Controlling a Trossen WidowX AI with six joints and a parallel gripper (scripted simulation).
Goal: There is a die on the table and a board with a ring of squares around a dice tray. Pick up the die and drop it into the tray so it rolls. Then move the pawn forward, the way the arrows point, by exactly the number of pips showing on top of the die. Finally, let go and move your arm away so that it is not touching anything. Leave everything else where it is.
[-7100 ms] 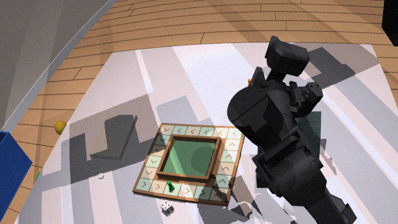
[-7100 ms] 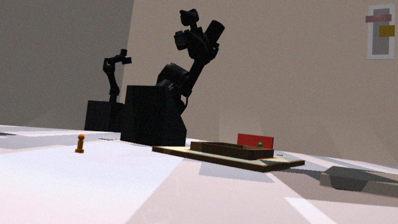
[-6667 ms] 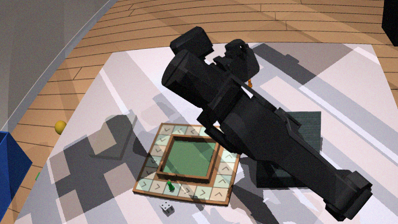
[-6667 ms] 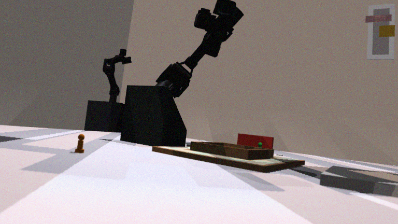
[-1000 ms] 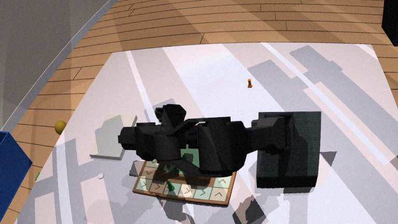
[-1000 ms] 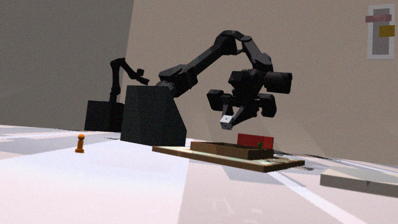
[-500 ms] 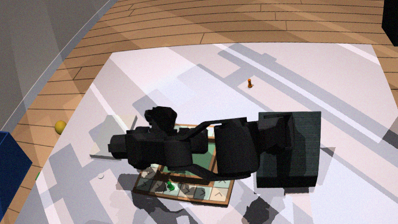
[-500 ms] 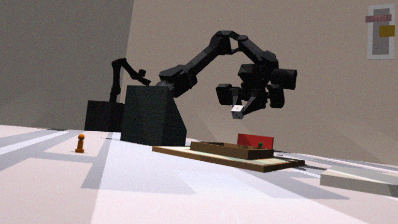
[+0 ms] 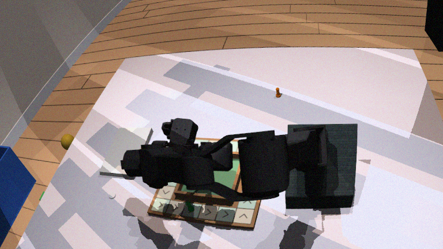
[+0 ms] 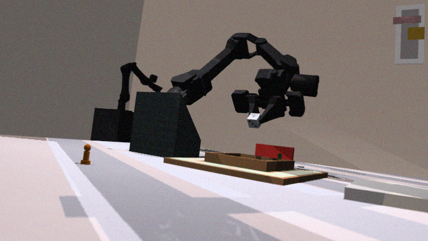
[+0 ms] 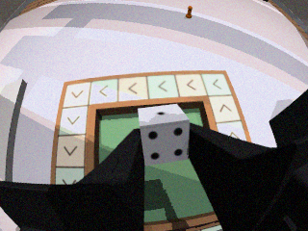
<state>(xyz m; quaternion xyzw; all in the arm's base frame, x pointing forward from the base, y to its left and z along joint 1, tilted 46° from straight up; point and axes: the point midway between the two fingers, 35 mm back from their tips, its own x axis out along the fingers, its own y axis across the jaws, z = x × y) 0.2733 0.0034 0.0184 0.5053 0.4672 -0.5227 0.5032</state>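
Observation:
My gripper (image 10: 254, 119) (image 11: 161, 133) is shut on the white die (image 10: 253, 120) (image 11: 166, 140), held above the board's dice tray. In the wrist view one die face shows four pips and the narrow face above it shows one. The tray (image 9: 228, 176) (image 10: 246, 161) has wooden walls and a green floor; the arm hides part of it in the top view. The board (image 9: 243, 216) (image 10: 220, 170) (image 11: 163, 87) has arrowed squares around the tray. A green pawn (image 9: 190, 206) (image 10: 280, 155) stands on the shadowed row of squares, third from the left in the top view.
An orange pawn (image 9: 277, 92) (image 10: 86, 154) (image 11: 190, 12) stands on the table away from the board. A pale flat slab (image 9: 126, 142) (image 10: 400, 197) lies beyond the gripper. A red block (image 10: 272, 150) stands behind the board. A blue bin (image 9: 14, 181) and a yellow ball (image 9: 67, 141) are at the left.

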